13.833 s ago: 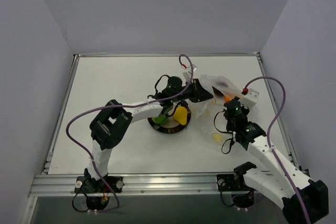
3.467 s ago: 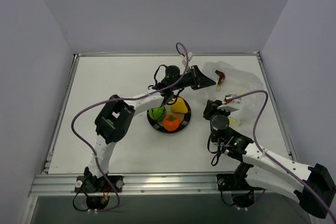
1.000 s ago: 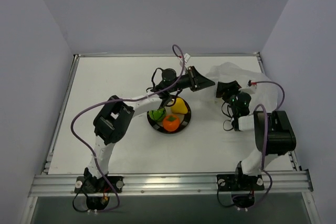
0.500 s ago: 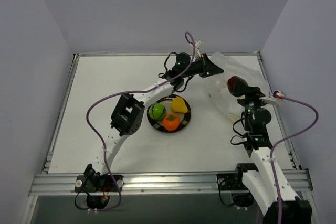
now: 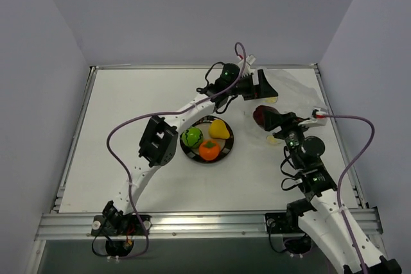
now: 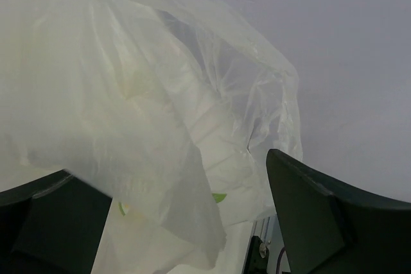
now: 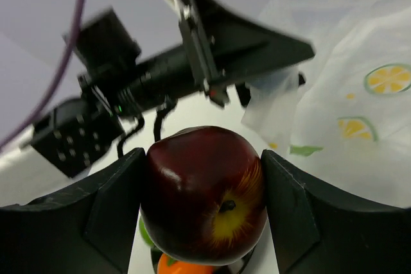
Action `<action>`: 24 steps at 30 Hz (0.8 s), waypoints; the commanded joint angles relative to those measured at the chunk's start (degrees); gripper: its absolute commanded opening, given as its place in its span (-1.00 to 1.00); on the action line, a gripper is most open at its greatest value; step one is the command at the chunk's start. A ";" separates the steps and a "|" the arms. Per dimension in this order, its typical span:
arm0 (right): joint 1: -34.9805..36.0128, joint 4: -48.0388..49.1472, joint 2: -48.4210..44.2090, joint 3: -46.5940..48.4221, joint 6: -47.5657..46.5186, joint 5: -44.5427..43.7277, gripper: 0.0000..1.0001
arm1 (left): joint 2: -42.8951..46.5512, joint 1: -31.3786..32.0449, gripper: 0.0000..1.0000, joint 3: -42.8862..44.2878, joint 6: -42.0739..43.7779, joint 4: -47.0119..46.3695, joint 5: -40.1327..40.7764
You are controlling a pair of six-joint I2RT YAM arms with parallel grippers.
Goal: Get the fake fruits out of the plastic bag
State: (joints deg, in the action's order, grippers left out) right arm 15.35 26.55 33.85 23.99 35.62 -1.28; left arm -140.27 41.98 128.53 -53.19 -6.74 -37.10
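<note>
Red and shiny, the apple (image 7: 204, 197) is clamped between the right jaws, one finger pressing on each side. It is out of the bag (image 6: 128, 94). From above it sits over the left part of the bag.

Three more fruits lie on the plate, near the middle of the surface (image 5: 128, 126). They are a green ball (image 5: 191, 137), a yellow fruit (image 5: 220, 129) and an orange fruit (image 5: 207, 150). All three are close together. The green ball is on the left, the yellow fruit is on the far side and the orange fruit is on the near side.

The bag lies crumpled by the far right corner of the surface. It is thin and whitish, with little yellow lemon slices printed on it.

The left jaws are at the bag and stand wide apart. Loose folds of the bag fill the space between them and cover part of one finger. I cannot tell if any fruit is inside the bag.
</note>
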 commanded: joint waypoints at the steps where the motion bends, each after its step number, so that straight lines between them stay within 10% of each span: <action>1: 7.65 1.66 4.02 1.94 -3.62 -2.41 -0.47 | 12.01 -2.24 0.89 0.23 6.32 3.39 -0.34; 10: 31.66 7.55 23.35 9.93 -11.44 -16.03 -0.44 | 37.02 -4.53 0.88 -11.52 23.09 21.32 9.78; 24: 32.20 10.54 56.57 28.65 -17.86 -23.68 -0.46 | 93.49 -4.97 0.89 -66.81 28.76 30.28 48.07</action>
State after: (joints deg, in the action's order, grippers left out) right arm 48.07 34.09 86.83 48.86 19.51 -20.95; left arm -51.22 37.32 66.89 -26.59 16.19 1.48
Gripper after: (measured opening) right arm 0.620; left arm 0.942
